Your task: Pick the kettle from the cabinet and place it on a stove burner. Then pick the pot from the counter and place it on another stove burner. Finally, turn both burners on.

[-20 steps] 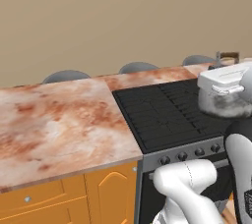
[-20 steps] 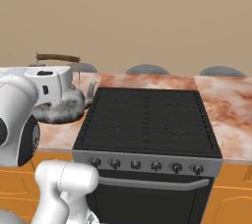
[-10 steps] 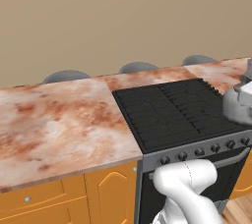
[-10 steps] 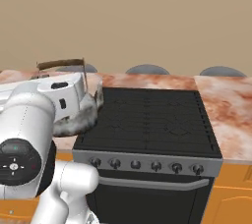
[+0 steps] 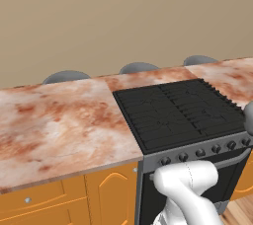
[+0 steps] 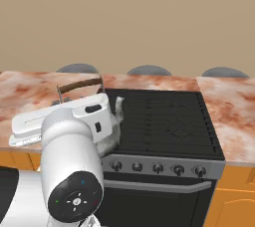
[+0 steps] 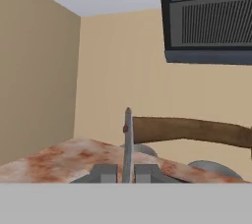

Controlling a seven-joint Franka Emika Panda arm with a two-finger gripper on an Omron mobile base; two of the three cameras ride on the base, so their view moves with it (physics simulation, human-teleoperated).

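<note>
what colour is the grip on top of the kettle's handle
Brown, like wood; the kettle's handle shows it best in the hand view.

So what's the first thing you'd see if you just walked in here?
The big white robot arm at the front, carrying a small silver-grey metal kettle with a brown loop handle over the left edge of the black stove. Next, the marbled reddish-brown stone counter on both sides of the stove.

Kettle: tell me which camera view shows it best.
The right base view. There the kettle shows its brown-topped loop handle, spout and part of its body over the left edge of the stove, partly hidden behind the arm. The hand view gives a close look at the handle alone, between the shut gripper fingers.
</note>
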